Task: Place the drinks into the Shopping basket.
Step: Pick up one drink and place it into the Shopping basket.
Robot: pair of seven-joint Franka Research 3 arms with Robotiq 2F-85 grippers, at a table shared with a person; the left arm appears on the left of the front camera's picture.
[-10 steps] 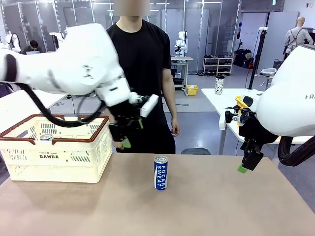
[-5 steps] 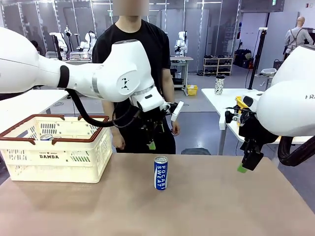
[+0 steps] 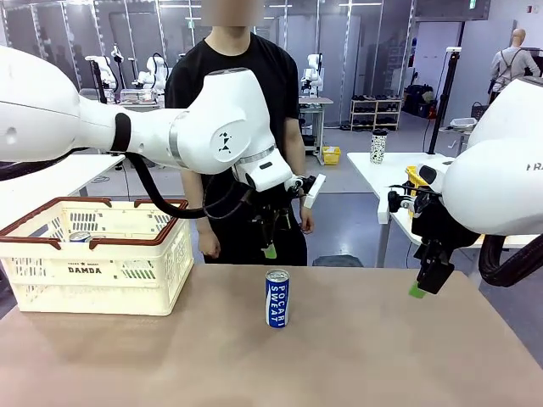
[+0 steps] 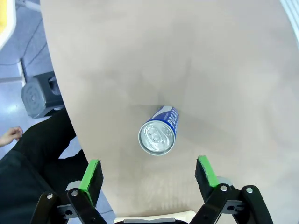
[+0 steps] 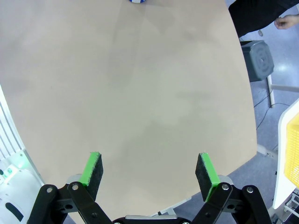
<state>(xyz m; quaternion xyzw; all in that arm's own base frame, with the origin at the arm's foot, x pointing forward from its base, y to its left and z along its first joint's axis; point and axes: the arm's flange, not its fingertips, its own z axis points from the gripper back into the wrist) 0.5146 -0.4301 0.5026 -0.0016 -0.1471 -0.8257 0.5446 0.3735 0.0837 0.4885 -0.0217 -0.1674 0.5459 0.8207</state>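
A slim blue-and-white can (image 3: pixel 277 298) stands upright in the middle of the table; from above its silver top (image 4: pixel 157 136) shows in the left wrist view. My left gripper (image 3: pixel 270 246) hangs open just above and behind it, green pads (image 4: pixel 92 174) wide apart with the can ahead between them. The cream DAMDA basket (image 3: pixel 95 270) sits at the table's left with one can's silver top (image 3: pixel 79 237) showing inside. My right gripper (image 3: pixel 422 284) hovers open over the table's right edge, nothing between its pads (image 5: pixel 92 168). A sliver of the blue can (image 5: pixel 136 1) shows at the top of the right wrist view.
A person in black stands at the far side behind the can, one hand (image 3: pixel 301 222) hanging near my left gripper. A grey stool (image 4: pixel 38 96) sits on the floor beyond the table edge. A yellow basket (image 5: pixel 291 149) lies off to the right.
My left arm has swung from beside the basket rightward to above and behind the blue can, slowing over the last half second. The right arm and the can have not moved.
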